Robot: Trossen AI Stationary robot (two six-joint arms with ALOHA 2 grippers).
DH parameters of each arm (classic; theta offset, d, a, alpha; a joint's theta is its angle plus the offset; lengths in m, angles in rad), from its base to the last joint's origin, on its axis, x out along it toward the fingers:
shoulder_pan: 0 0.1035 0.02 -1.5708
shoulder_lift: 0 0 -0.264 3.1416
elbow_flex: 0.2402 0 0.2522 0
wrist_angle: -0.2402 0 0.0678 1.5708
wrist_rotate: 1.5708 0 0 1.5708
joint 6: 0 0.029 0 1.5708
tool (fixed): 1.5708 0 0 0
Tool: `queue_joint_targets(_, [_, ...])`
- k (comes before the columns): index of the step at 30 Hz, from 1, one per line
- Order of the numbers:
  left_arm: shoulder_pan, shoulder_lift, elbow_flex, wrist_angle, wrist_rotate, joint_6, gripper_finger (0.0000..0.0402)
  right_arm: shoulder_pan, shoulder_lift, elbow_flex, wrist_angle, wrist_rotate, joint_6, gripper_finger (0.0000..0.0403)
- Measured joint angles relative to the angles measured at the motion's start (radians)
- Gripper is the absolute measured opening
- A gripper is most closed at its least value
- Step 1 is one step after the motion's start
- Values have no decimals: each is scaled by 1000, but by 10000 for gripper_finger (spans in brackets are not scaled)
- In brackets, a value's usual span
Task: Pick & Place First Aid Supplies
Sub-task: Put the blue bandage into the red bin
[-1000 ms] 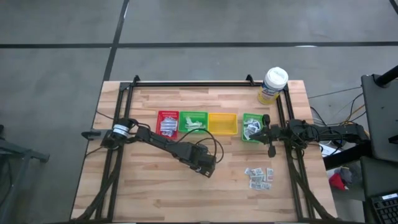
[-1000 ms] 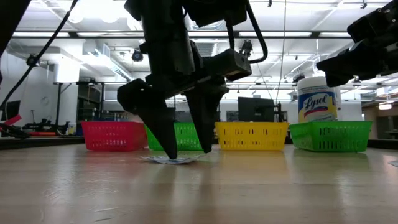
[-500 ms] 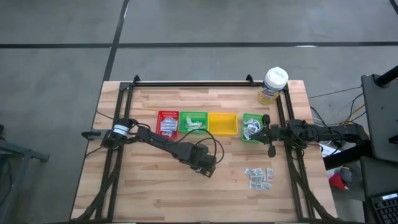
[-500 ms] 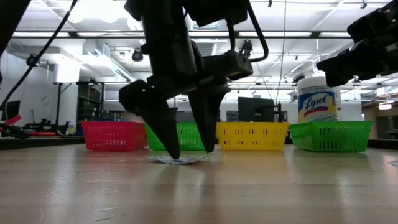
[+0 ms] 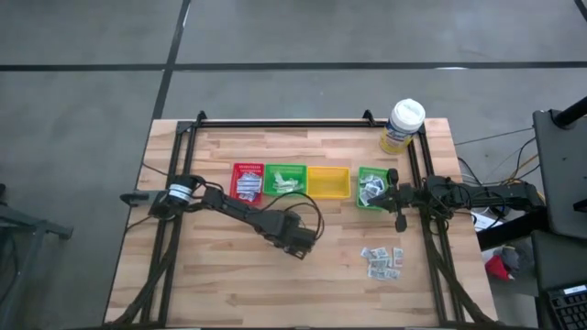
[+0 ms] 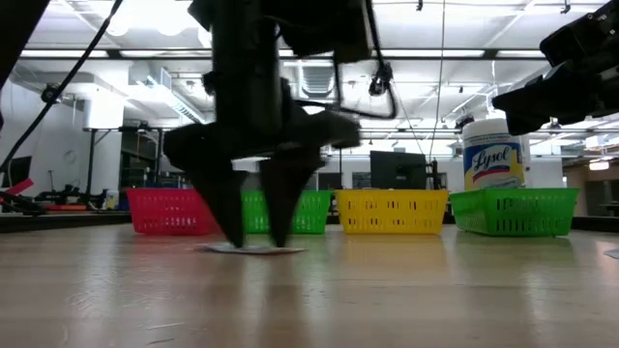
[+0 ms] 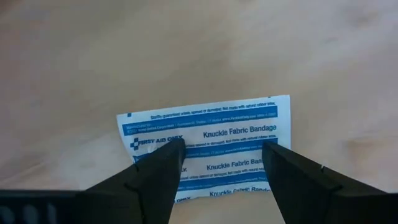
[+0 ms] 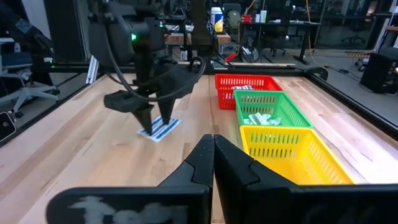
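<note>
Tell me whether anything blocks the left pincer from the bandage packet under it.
Nothing visible does. The open left pincer straddles the white, blue-printed paper bandage packet, lying flat on the bare wooden table, with no other object between fingers and packet.

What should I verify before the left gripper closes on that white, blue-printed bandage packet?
1. Left gripper open: ok.
2. Fingers straddle the flat white paper bandage packet with blue print: ok; the left wrist view shows one finger on each side over it.
3. Fingertips down at the wooden table: ok; in the low view they reach the packet's level.
4. Packet lies flat and alone: ok; nothing else beside it.
5. Right gripper shut and clear: ok; parked near the green plastic tray on the right.
6. Destination tray: cannot tell.
</note>
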Motion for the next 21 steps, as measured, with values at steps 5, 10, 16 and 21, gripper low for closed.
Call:
queue_joint_targets(5, [0, 1, 34, -160, -49, -14, 246, 0, 0, 0, 0, 0, 0, 8])
queue_joint_targets(10, [0, -13, 106, -251, -102, -22, 246, 0, 0, 0, 0, 0, 0, 8])
queue_joint_targets(16, [-6, -14, 139, -247, -112, -19, 246, 0, 0, 0, 0, 0, -2, 8])
queue_joint_targets(21, [-11, -3, 124, -195, -111, -20, 246, 0, 0, 0, 0, 0, -2, 8])
